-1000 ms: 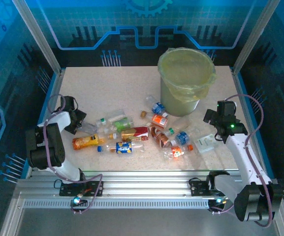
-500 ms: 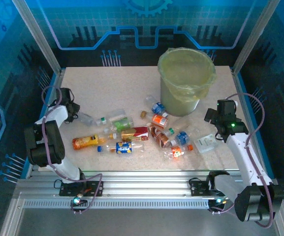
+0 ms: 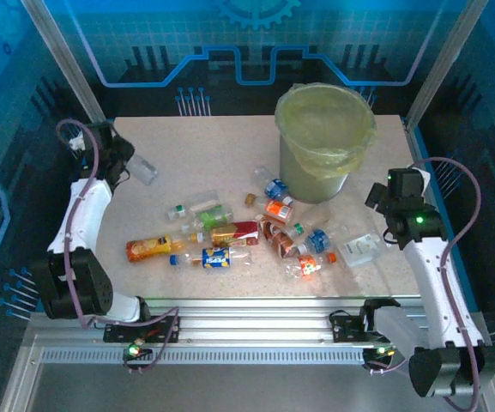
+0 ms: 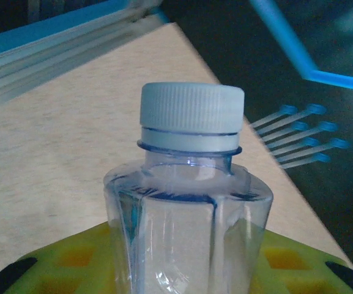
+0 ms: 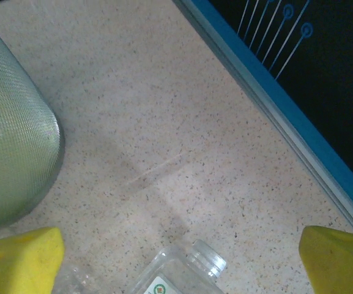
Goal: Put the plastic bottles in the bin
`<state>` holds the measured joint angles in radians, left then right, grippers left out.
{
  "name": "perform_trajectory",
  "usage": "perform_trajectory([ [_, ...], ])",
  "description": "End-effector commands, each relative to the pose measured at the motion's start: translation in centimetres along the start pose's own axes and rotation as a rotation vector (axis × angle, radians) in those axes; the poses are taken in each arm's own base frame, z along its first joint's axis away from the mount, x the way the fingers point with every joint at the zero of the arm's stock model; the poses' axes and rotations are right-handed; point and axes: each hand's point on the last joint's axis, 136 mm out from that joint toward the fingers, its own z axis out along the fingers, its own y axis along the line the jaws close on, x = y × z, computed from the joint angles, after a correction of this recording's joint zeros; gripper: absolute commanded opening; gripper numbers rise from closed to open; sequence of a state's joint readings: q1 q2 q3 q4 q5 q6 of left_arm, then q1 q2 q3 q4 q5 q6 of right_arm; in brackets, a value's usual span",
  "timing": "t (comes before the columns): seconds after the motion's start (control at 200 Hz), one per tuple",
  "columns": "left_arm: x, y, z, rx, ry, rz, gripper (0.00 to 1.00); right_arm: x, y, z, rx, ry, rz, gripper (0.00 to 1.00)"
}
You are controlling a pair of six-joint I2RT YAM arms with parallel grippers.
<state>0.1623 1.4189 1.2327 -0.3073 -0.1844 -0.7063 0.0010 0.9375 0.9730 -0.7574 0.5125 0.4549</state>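
Left hand [image 3: 127,163] clenches a clear white-capped bottle [image 3: 145,170] well left of the bin [image 3: 324,146]; right hand [image 3: 383,199] hangs released just right of it, other bottles [image 3: 230,233] strewn in front of the bin.

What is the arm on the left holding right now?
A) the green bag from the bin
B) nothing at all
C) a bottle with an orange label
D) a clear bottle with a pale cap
D: the left gripper is closed on a clear bottle, and the wrist view shows its pale ribbed cap close up.
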Motion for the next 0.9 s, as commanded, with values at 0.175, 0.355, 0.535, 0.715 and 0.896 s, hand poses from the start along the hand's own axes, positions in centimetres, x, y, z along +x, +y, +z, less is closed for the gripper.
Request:
perform_trajectory([
  [0.175, 2.1, -20.3, -8.1, 0.516, -0.033, 0.212, 0.25, -1.1, -0.2, -2.8, -0.041, -0.034, 0.024, 1.0],
  [0.355, 5.4, -30.4, -12.4, 0.8, -0.032, 0.277, 0.25, -1.2, -0.3, -3.3, -0.046, -0.032, 0.017, 1.0],
  [0.535, 8.2, -37.7, -16.1, 1.054, -0.058, 0.318, 0.24, -0.4, 0.3, -3.0, -0.083, -0.021, 0.022, 1.0],
  [0.715, 12.6, -42.9, -18.6, 1.263, -0.075, 0.393, 0.21, 0.2, 0.8, -2.6, -0.106, 0.003, 0.036, 1.0],
  [0.896, 17.7, -45.6, -18.5, 1.354, -0.035, 0.483, 0.21, 0.6, 0.7, -2.5, -0.101, 0.017, 0.05, 1.0],
])
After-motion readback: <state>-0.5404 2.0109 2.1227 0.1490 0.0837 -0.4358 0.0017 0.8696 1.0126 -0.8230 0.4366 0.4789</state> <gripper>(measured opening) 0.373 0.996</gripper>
